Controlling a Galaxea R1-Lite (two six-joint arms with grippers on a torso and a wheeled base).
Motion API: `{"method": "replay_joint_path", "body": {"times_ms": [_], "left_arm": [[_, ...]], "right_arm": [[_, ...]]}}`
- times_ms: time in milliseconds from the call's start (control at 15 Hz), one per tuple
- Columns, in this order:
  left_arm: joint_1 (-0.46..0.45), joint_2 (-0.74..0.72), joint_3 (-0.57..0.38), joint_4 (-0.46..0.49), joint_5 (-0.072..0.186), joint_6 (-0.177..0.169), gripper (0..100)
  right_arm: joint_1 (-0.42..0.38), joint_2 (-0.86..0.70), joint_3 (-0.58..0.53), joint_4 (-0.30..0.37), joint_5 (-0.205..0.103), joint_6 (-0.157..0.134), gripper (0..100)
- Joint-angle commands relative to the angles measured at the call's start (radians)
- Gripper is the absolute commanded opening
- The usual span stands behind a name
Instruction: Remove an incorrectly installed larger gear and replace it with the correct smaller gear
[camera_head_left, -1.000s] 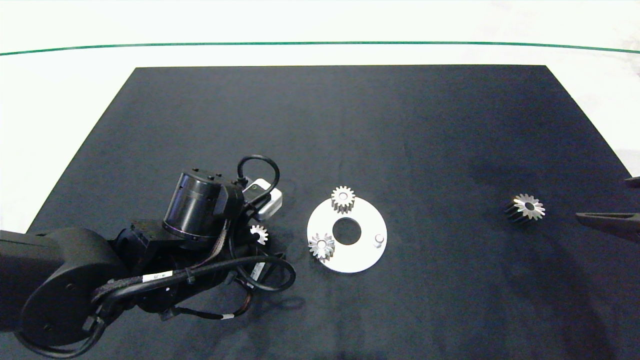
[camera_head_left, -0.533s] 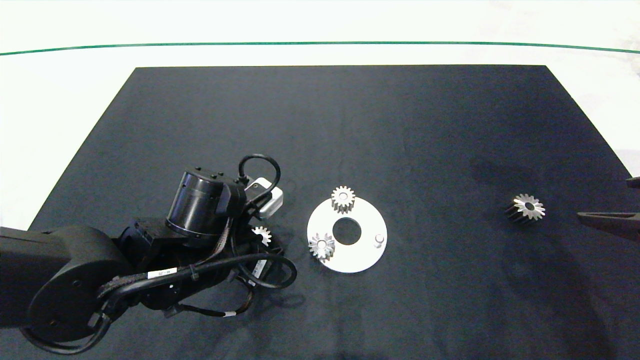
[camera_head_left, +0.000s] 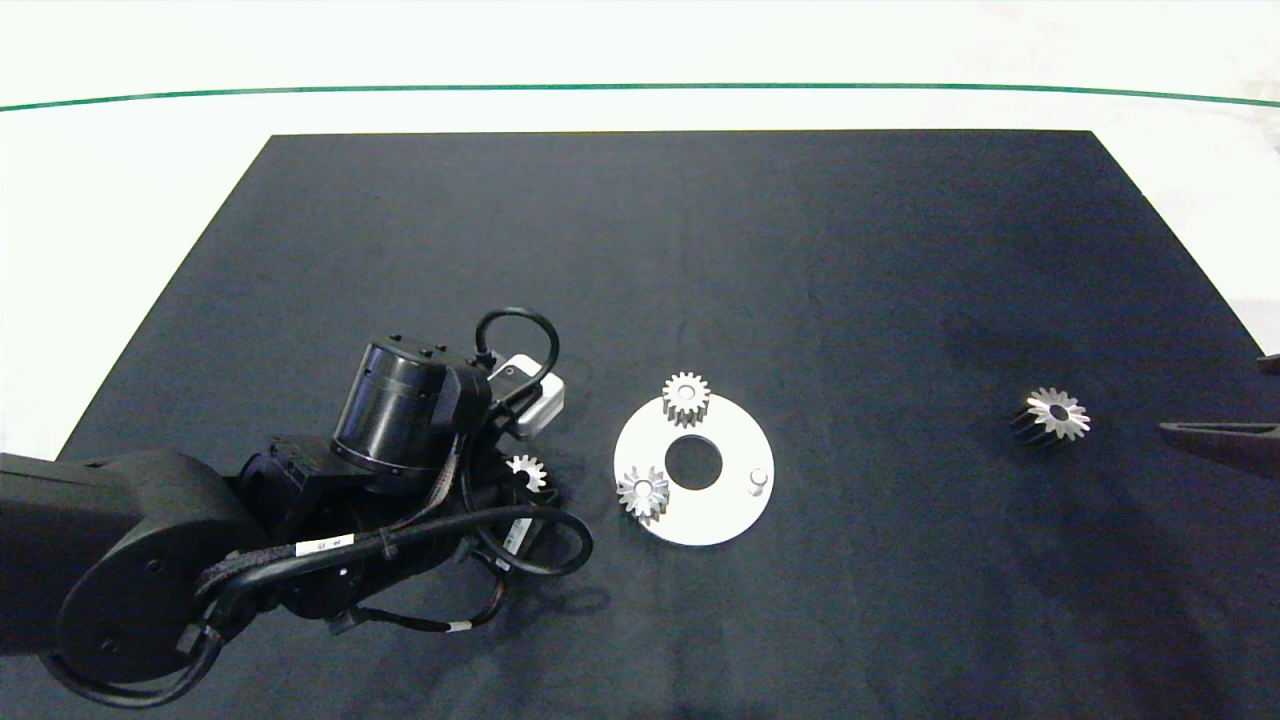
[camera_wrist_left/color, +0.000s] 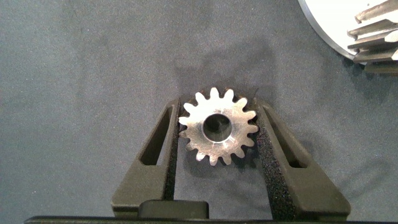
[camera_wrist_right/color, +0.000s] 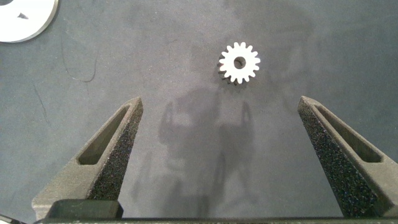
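Gripping smaller gear (camera_wrist_left/color: 217, 126) on mat (camera_head_left: 700, 250), left of white disc (camera_head_left: 715, 515): left gripper (camera_wrist_left/color: 217, 134) fingers pinch its teeth from both sides. Step looks like pickup of replacement; next move calls for lift, carry to bare peg (camera_head_left: 758, 479), bore aligned. Larger gear (camera_head_left: 1050, 415) lies well right, already off. Right gripper (camera_wrist_right/color: 239, 149) spread wide, parked at right edge, raised.

The dark left arm's gripper (camera_wrist_left/color: 217, 134) now sits slightly further toward the white ring-shaped plate (camera_head_left: 725, 520) than a second ago, its fingers (camera_wrist_left/color: 163, 134) touching the teeth of the small silver blunt-toothed gear (camera_head_left: 526, 472) on either side. At the right edge, the right gripper's dark fingers (camera_head_left: 1225, 442) show about the same as before, having hardly moved.
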Motion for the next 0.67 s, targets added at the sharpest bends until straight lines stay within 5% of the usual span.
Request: {"method": "replay_joint_path", "body": {"times_ms": [67, 667], "left_arm": [[0.0, 0.001, 0.001, 0.0, 0.003, 0.002, 33], [0.006, -0.017, -0.001, 0.002, 0.003, 0.005, 25]], "right_arm": [[-0.002, 0.0, 0.0, 0.003, 0.003, -0.003, 100], [-0.005, 0.0, 0.002, 0.003, 0.003, -0.003, 100]]}}
